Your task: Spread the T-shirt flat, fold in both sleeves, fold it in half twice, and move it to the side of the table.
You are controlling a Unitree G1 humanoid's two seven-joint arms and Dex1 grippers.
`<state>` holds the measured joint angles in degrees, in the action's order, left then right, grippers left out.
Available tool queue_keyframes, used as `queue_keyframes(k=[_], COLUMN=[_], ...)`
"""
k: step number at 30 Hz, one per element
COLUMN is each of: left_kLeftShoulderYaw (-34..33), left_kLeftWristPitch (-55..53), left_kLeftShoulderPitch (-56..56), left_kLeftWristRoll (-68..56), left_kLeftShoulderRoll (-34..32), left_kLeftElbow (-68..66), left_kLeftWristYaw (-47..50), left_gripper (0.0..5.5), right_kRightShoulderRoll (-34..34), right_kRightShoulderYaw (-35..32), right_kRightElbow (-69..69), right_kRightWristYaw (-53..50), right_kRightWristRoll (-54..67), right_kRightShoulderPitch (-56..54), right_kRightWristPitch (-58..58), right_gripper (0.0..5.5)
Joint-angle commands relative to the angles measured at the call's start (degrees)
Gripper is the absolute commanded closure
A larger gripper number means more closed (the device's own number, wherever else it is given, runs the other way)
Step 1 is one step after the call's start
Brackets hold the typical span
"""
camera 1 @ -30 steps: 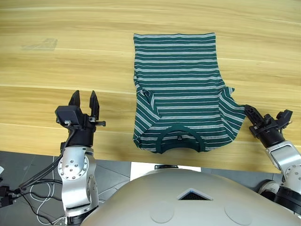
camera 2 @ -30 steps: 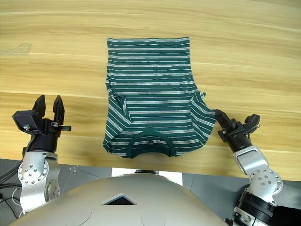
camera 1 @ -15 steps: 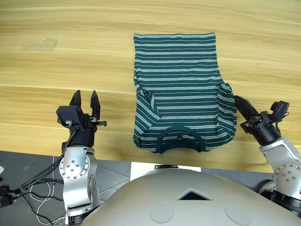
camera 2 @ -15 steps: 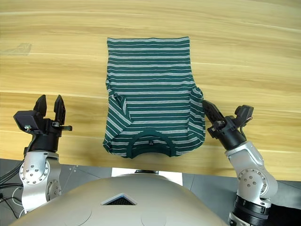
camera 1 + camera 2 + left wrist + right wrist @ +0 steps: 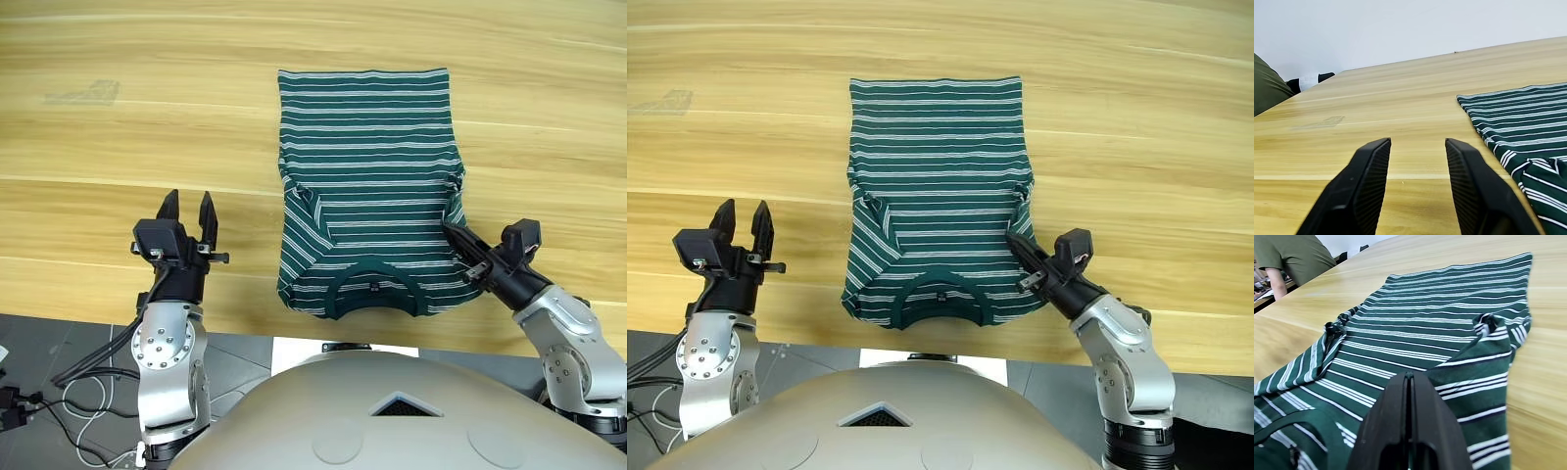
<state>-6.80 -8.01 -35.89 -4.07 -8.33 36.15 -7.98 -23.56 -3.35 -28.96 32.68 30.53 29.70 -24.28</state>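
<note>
The right gripper (image 5: 453, 235), pressed shut, pinches the folded-in sleeve (image 5: 1480, 366) of the striped T-shirt (image 5: 367, 166) lying near the front edge of the table (image 5: 147, 127); the left gripper (image 5: 190, 196) hovers spread, apart on its left.

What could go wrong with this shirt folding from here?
The right hand is closed low over the folded-in sleeve of the T-shirt; if fabric is caught when it pulls away, the sleeve could drag back out.
Both sleeve folds look bunched near the armpits, so folding in half might trap wrinkles.
The collar end lies near the table edge; a tug could slide it off.
</note>
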Motion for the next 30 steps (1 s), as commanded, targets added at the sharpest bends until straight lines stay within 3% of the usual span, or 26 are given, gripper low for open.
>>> queue_keyframes(k=[1,7,11,19,23,25,27,30], left_kLeftShoulderYaw=[0.32,0.85,1.30,0.89,-2.89,-5.63,-6.74,-8.41], left_kLeftWristPitch=[-0.12,-0.60,-0.85,-1.07,0.08,1.53,7.26,18.32], left_kLeftShoulderPitch=[0.07,0.37,0.18,0.99,1.58,2.87,3.94,6.74], left_kLeftWristRoll=[0.59,0.55,0.75,1.26,1.17,0.42,1.26,10.57], left_kLeftShoulderRoll=[-0.40,-0.87,-1.10,-3.47,-8.53,-11.98,-17.53,-28.47], left_kLeftElbow=[-0.62,-0.49,-0.25,0.49,0.08,-0.67,-3.18,-11.36], left_kLeftWristYaw=[-0.32,-0.88,-0.84,-2.26,-5.75,-8.68,-14.17,-18.08], left_gripper=[3.40,3.40,3.40,3.40,3.40,3.40,3.40,3.40], right_kRightShoulderRoll=[-1.26,-0.97,-0.10,-6.07,-6.87,-3.86,0.82,-3.60], right_kRightShoulderYaw=[3.17,5.95,5.84,2.88,0.30,-2.23,-7.08,-10.06], right_kRightElbow=[1.16,5.38,5.69,-2.70,-4.03,-3.09,1.69,11.80], right_kRightWristYaw=[0.69,-1.08,0.02,15.65,14.43,9.77,5.91,11.63], right_kRightWristRoll=[-5.41,-14.57,-12.70,20.40,30.74,28.01,22.89,6.43], right_kRightShoulderPitch=[0.29,0.14,0.19,4.88,1.55,-3.71,-13.68,-23.55], right_kRightWristPitch=[3.44,11.02,10.70,-8.56,-14.03,-9.78,0.41,19.68], right_gripper=[5.49,5.49,5.49,3.98,3.33,2.90,2.90,2.90])
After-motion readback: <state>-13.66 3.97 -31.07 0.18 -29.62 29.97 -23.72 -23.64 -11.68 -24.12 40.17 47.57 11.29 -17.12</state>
